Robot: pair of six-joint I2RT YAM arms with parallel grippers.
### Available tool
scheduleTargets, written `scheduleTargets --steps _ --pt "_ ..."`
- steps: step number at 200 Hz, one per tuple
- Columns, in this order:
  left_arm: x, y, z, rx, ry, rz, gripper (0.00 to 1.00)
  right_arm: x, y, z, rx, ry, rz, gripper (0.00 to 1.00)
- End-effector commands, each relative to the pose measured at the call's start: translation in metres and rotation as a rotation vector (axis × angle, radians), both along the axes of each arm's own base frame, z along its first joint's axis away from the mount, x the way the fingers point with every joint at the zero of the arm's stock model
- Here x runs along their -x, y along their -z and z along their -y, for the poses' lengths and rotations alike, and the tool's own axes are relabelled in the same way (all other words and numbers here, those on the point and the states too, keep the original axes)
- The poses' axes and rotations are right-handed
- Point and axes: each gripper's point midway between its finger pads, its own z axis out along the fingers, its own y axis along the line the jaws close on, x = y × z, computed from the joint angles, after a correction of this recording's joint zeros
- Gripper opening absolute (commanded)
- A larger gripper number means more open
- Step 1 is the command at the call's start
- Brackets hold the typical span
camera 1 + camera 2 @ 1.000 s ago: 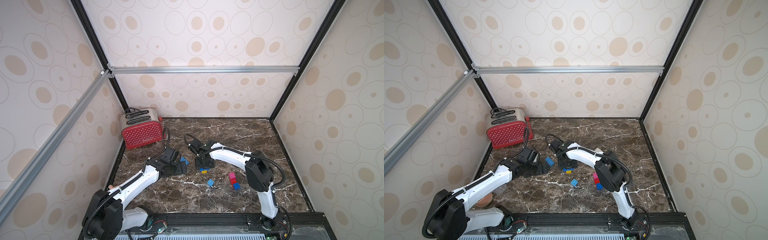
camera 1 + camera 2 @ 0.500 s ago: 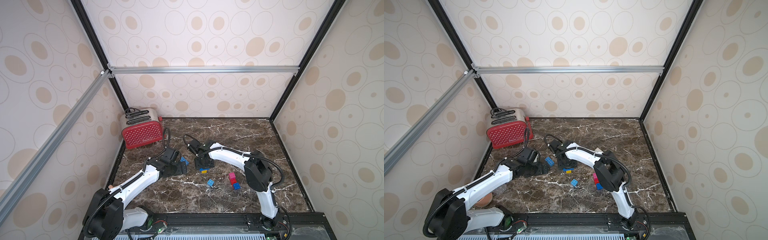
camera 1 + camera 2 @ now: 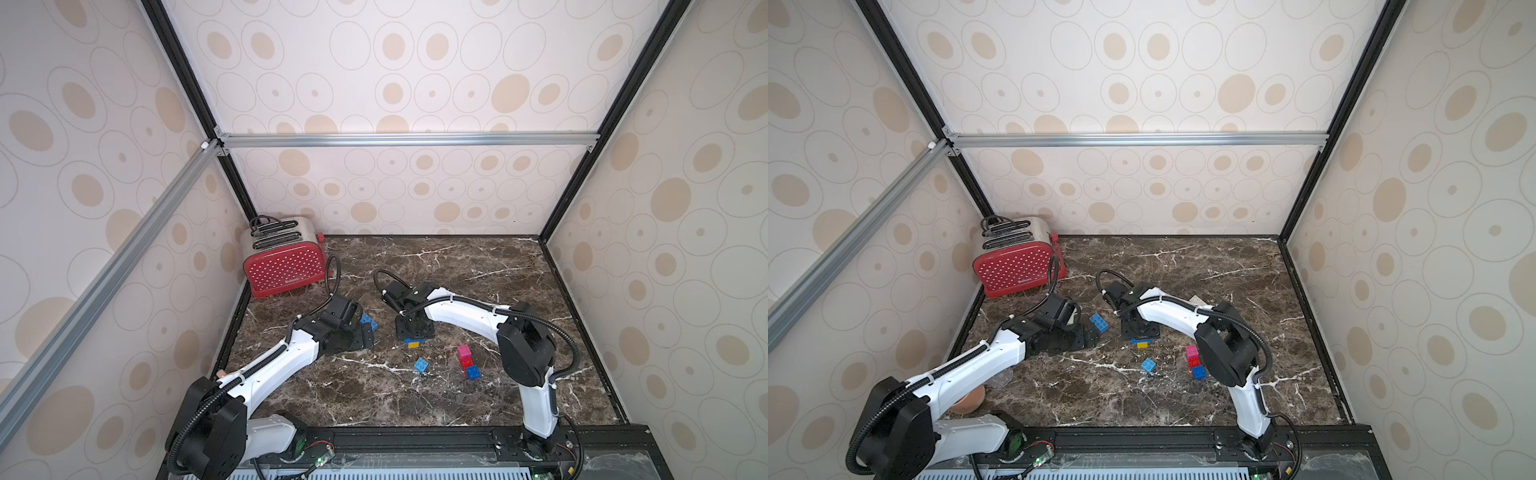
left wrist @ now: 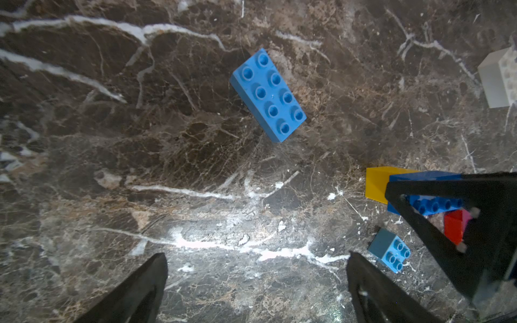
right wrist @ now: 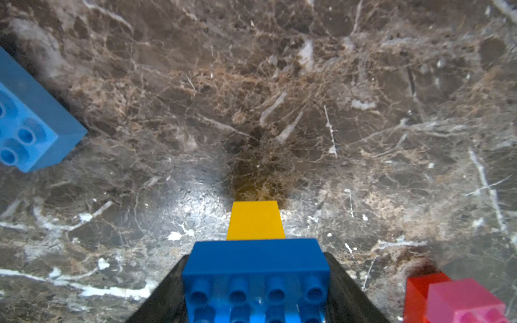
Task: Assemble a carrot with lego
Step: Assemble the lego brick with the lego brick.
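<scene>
My right gripper [image 3: 414, 329] is shut on a dark blue 2x4 brick [image 5: 256, 268], which sits on top of a small yellow brick [image 5: 255, 221] resting on the marble table; the jaws press the blue brick's two short ends. The same pair shows under the gripper in both top views, the yellow brick [image 3: 1143, 345] poking out in front. My left gripper [image 4: 256, 255] is open and empty, low over the table, with a lighter blue 2x4 brick [image 4: 268, 95] lying flat just ahead of it [image 3: 369, 322]. A small light blue brick [image 3: 421, 365] lies loose nearer the front.
A joined pink, red and blue group of bricks [image 3: 466, 362] lies beside the right arm's base link. A white brick [image 4: 498, 81] lies further back. A red toaster [image 3: 284, 262] stands in the back left corner. Patterned walls enclose the table [image 3: 457, 266].
</scene>
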Motion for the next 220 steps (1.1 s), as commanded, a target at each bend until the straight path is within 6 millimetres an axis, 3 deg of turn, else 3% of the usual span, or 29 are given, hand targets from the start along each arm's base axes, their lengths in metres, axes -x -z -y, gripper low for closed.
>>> scheduleTargets --steps 1,108,154,191,220 --pt "-0.003 -0.005 -0.004 -0.014 -0.011 0.012 0.99 0.012 0.018 0.025 0.111 0.036 -0.068 0.62" --pt "-0.006 -0.010 -0.005 -0.017 -0.016 0.020 0.99 -0.002 -0.007 0.006 0.031 0.015 -0.018 0.79" --pt "-0.007 -0.010 -0.005 -0.018 -0.017 0.021 0.99 -0.003 -0.031 0.004 -0.025 0.015 0.024 0.87" --pt "-0.008 -0.010 -0.004 -0.022 -0.014 0.019 0.99 -0.007 -0.053 0.019 -0.063 0.042 0.058 0.89" --pt "-0.011 -0.009 -0.003 -0.028 -0.009 0.018 0.99 -0.023 -0.064 0.051 -0.057 0.092 0.087 0.90"
